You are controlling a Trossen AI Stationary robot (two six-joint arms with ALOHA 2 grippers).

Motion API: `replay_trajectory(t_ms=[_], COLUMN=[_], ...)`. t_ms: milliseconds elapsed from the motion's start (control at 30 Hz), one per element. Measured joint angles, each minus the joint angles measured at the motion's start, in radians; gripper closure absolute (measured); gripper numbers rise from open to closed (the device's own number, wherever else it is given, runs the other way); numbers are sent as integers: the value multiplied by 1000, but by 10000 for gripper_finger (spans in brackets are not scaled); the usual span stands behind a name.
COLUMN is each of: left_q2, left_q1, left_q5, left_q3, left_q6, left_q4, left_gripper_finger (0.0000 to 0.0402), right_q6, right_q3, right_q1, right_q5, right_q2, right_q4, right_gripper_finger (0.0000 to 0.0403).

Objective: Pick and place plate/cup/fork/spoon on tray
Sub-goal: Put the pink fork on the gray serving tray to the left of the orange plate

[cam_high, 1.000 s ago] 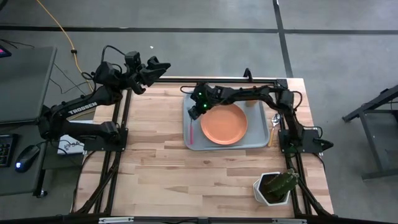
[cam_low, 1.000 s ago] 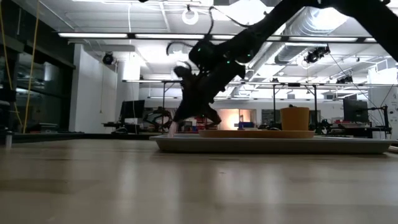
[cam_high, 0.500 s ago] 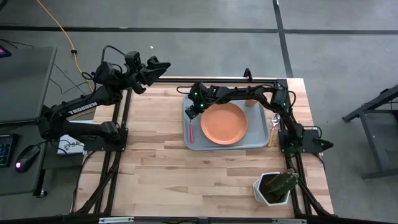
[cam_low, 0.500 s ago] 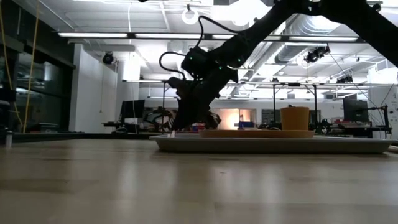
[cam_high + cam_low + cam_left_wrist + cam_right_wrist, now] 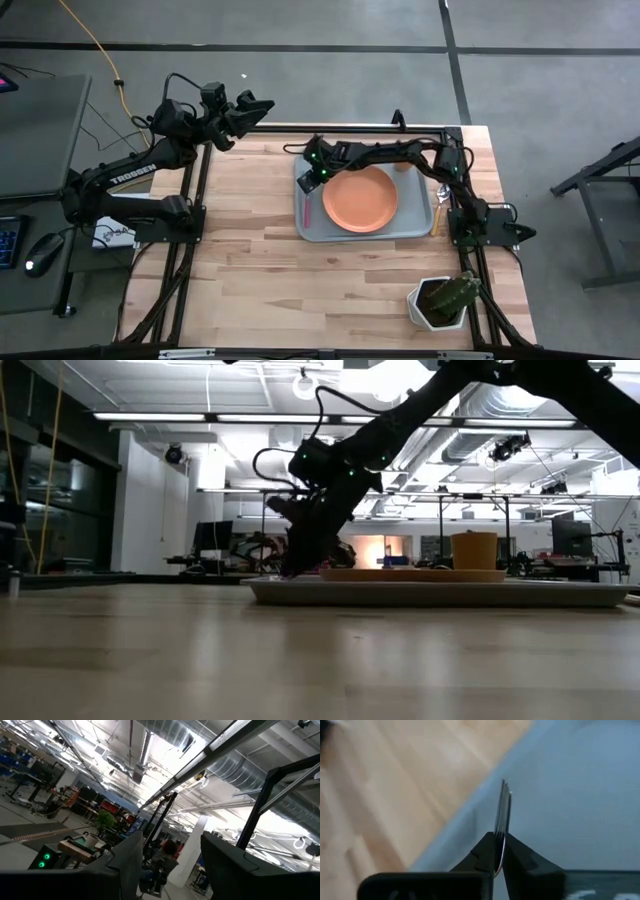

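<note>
A wooden desk (image 5: pixel 250 250) is seen from above, with a pale blue-grey tray (image 5: pixel 410 228) lying toward its far right part. The orange plate (image 5: pixel 360 199) is already set on the tray. The orange cup (image 5: pixel 474 550) is seen standing at the tray's far edge; whether it rests on the tray or just behind it cannot be told. The pink-handled fork (image 5: pixel 309 209) is laid along the tray's left rim, and its tines (image 5: pixel 503 805) are clamped between the closed fingers of the right gripper (image 5: pixel 316 176), low over the tray's floor. The fork is judged nearly placed but not yet let go. The spoon (image 5: pixel 441 198), yellow-orange in the handle, is left on the desk just beside the tray's right edge, so it remains to be moved. The left gripper (image 5: pixel 256 106) is held raised beyond the desk's far left corner, its fingers spread apart and empty.
</note>
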Motion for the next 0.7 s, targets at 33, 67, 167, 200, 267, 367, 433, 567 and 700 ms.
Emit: replay_trajectory(t_ms=[33,67,167,200,267,367,433,567,700], left_q2=[0,0,0,0,0,0,0,0,0], left_q1=[0,0,0,0,0,0,0,0,0], left_q5=[0,0,0,0,0,0,0,0,1], left_q3=[0,0,0,0,0,0,0,0,0], left_q6=[0,0,-7,-10,-12,-15,-15,-15,-15], left_q4=[0,0,0,0,0,0,0,0,0], left_gripper_finger=[218,218,218,218,218,218,218,218,218], right_q6=[14,29,59,53,42,38,37,53,52], right_q3=[0,0,-1,-1,-1,-1,-1,-1,-1], right_q1=[3,5,6,7,7,7,7,7,2], right_q5=[17,31,38,47,52,50,50,44,16], right_q2=[7,13,16,16,15,15,15,15,10], right_q4=[-4,1,-10,-7,-5,-5,-3,5,-3], right_gripper_finger=[378,373,355,349,339,327,320,298,273])
